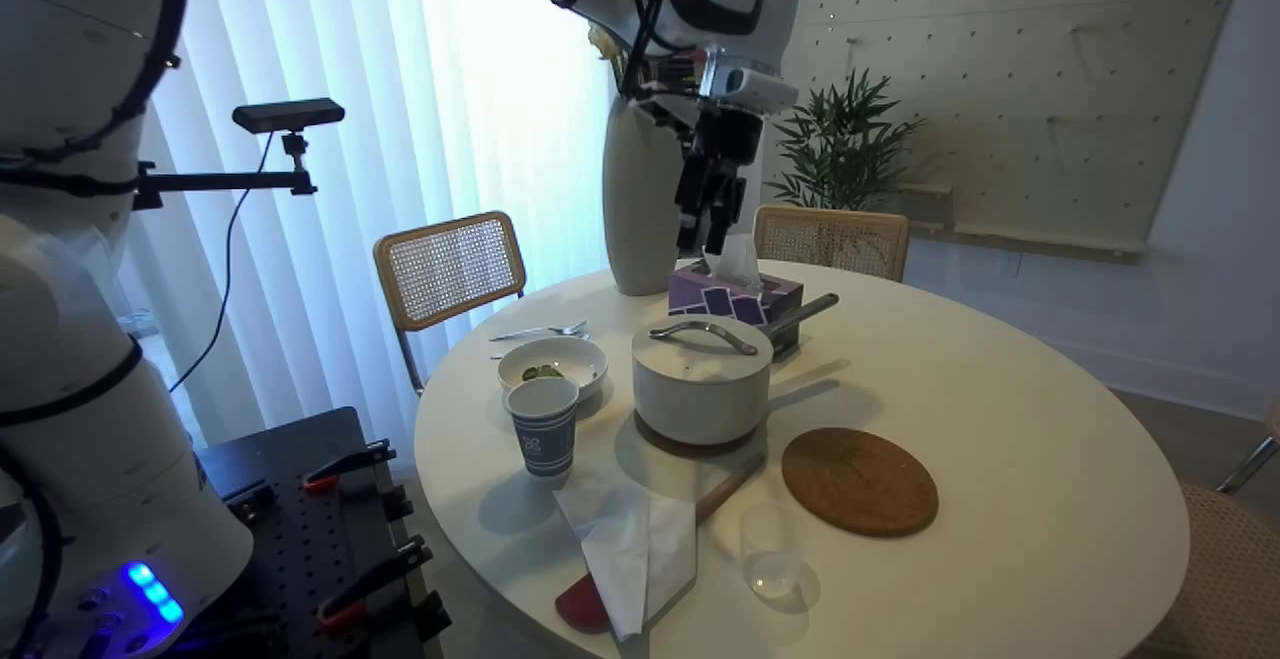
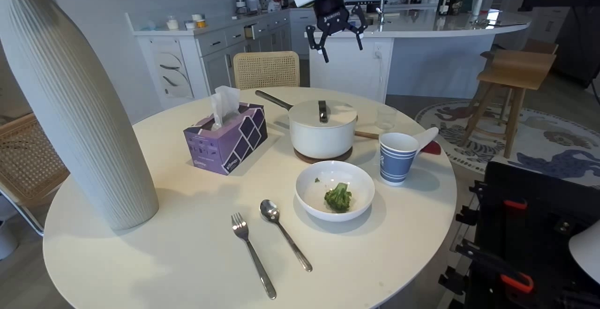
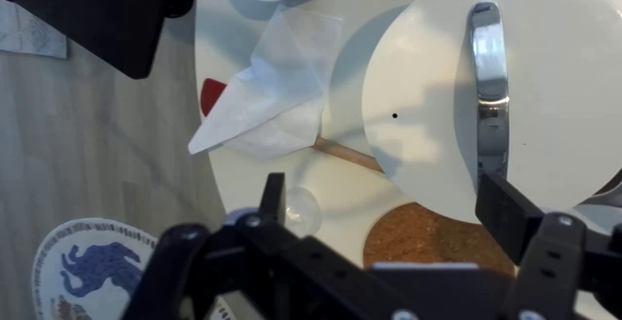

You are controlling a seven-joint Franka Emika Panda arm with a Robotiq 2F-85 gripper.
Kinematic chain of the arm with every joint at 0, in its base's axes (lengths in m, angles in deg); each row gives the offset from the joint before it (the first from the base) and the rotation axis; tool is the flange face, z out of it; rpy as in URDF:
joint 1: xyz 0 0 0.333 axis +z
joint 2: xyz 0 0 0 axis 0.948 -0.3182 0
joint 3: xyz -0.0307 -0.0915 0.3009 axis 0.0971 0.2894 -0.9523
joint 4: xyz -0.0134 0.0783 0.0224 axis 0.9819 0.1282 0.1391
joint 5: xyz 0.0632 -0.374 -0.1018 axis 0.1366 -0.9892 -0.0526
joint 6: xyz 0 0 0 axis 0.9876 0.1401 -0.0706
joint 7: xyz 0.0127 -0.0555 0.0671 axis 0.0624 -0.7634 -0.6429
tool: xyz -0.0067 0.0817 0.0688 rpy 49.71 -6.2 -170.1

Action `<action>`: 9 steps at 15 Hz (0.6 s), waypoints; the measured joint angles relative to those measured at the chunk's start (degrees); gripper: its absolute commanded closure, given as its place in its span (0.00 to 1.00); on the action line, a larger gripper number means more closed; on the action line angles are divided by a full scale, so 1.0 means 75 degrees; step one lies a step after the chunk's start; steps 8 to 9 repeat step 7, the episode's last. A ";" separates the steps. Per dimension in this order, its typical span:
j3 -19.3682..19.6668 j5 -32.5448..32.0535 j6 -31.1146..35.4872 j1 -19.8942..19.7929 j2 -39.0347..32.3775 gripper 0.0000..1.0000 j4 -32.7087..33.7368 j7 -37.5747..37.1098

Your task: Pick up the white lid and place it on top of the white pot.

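Wrist view: we find the hand [image 3: 385, 189] with its fingers [image 3: 505, 213] spread wide and nothing between them; in both exterior views it hangs in the air, well apart from the lid. We judge it empty because the job looks done: the white lid [image 3: 534, 97] lies flat on the white pot [image 1: 700, 399], inward from every edge of the worktop [image 1: 1020, 369], curved handle [image 3: 492, 67] uppermost for an easy hold. The pot, we suppose, rests on a brown disc [image 1: 705, 451] to spare the surface from heat; a second brown disc [image 1: 858, 482] lies near it. Toward the edge facing the black stand [image 1: 310, 539], a paper cup [image 2: 394, 163] stands upright, and a white napkin [image 1: 640, 539] lies across a red spatula [image 1: 583, 604], perhaps by chance. Farther round, a white bowl [image 2: 356, 187] holds broccoli [image 2: 338, 198], with fork [image 2: 255, 259] and spoon [image 2: 288, 241] near it, presumably laid for a meal. For writing, we read "Kleenex" on the purple tissue box [image 2: 229, 145], which sits near the pot toward the edge where a tall vase [image 2: 79, 107] stands. Small pale lettering on the hand's black housing [image 2: 329, 11] seems to say "Robotiq"; the emblem on the cup we cannot make out.
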 measured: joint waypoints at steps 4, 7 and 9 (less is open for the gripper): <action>-0.0001 -0.0053 -0.0584 0.0049 0.0299 0.00 0.0413 -0.0623; 0.0000 -0.0054 -0.0587 0.0035 0.0314 0.00 0.0408 -0.0684; 0.0000 -0.0054 -0.0587 0.0035 0.0314 0.00 0.0408 -0.0684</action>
